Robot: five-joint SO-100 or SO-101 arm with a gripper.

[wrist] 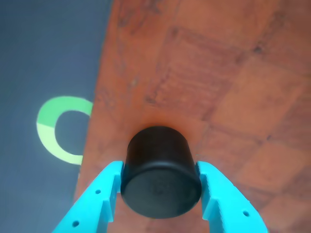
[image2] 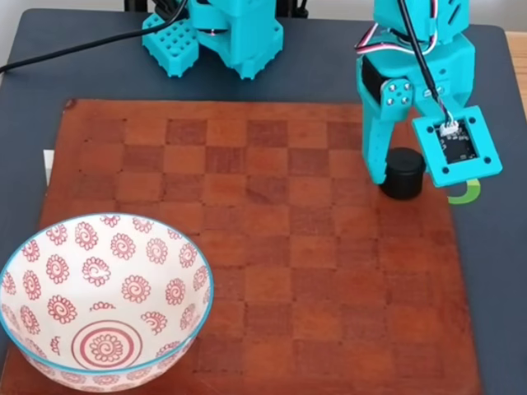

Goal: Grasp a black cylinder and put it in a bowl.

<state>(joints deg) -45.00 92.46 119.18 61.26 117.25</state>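
Bowl (image2: 103, 300): near left corner of the checkered leather board (image2: 272, 271), upright.
Black cylinder (image2: 403, 173): far right on the board, well apart from the bowl.
Gripper (wrist: 160, 194): teal fingers pinching the black cylinder from both sides.

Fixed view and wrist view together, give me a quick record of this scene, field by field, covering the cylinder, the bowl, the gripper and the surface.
black cylinder: upright on the checkered board, near its right edge in the fixed view
gripper: turquoise, fingers on either side of the cylinder, close against it
lifted: cannot tell
bowl: white with red spirals and a blue rim, at the board's lower left, nothing inside
checkered board: brown leather-look mat on a dark table
green ring mark: on the table beside the board
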